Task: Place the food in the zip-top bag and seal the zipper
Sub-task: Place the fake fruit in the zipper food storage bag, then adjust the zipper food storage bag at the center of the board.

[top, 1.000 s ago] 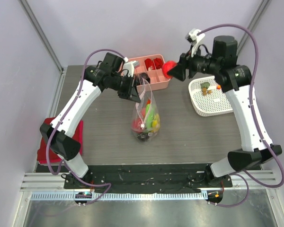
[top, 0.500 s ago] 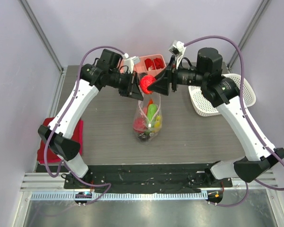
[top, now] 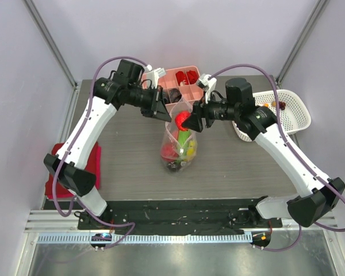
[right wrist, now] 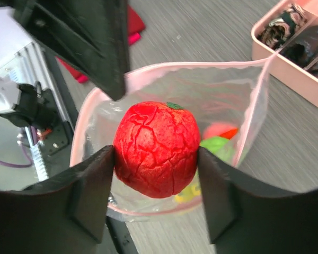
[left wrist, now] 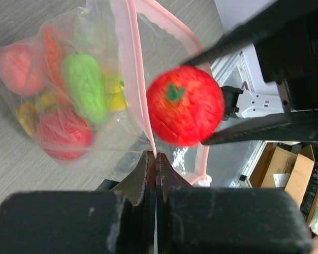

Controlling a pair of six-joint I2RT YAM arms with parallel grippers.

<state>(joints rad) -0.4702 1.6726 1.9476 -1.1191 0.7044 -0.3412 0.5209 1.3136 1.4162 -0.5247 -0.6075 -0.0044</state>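
**Q:** What does the grey wood-grain table [top: 126,155] carry?

**A:** A clear zip-top bag [top: 178,154] rests on its base at the centre. A pink compartment tray [top: 169,77] sits at the far edge, behind the bag.

**Q:** And at the sides?

**A:** A white mesh basket [top: 296,123] lies at the far right, well apart from the bag. A red cloth [top: 95,167] lies at the left edge. A black mounting plate [top: 178,210] runs along the near edge.

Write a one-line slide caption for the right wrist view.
Right fingers hold a red toy fruit over the open zip-top bag, whose pink zipper the left fingers pinch.
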